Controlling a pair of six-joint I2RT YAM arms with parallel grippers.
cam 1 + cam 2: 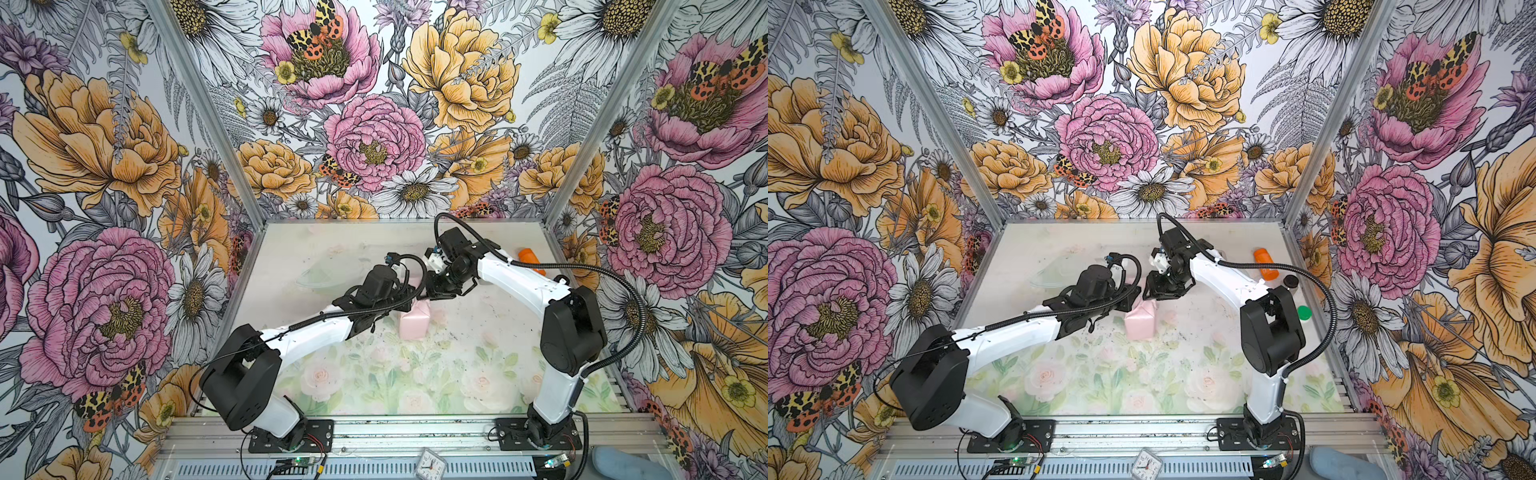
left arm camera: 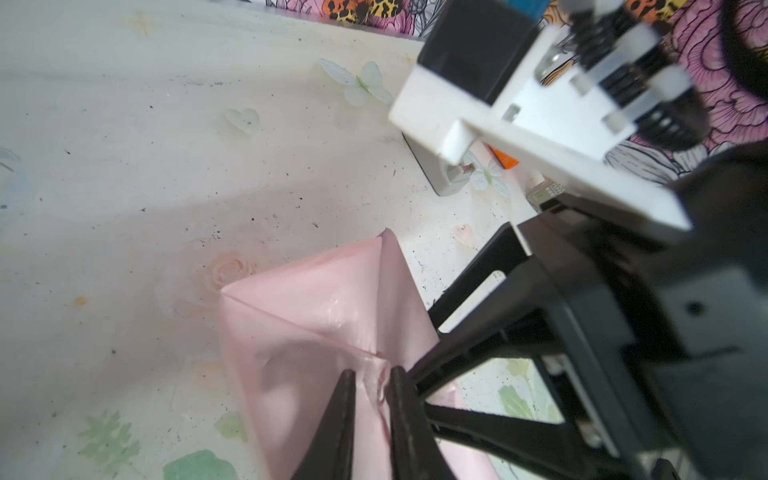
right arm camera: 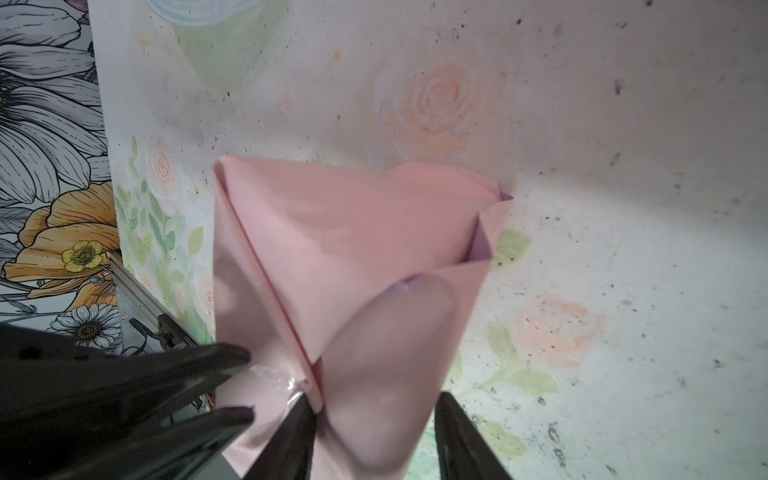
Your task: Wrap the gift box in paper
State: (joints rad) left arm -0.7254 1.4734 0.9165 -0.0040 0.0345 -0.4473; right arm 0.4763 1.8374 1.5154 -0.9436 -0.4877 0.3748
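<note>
Flowered walls close in the pale, rose-printed counter [image 1: 457,374]. At the left rear I see a pale printed shape, partly behind my left arm. The paper [image 1: 412,328] sits mid-counter, pink side out and folded up into a parcel. The gift box is covered inside it, so I cannot see it.

In both top views the arms meet over the parcel's far end and hide the grip. The left wrist view fills that in: the left pincer [image 2: 372,399] is clenched almost together on a pucker of paper. The right wrist view shows the right pincer [image 3: 374,401] spread, with a raised flap standing between its jaws. It also shows a sliver of lilac at an open corner fold.

An orange bottle [image 1: 1266,264] sits near the right wall. A top view also shows a dark jar [image 1: 1291,282] and a green lid [image 1: 1304,312] past the right arm. Bare counter lies between the parcel and the front rail [image 1: 1100,432], and the parcel is well apart from every edge.
</note>
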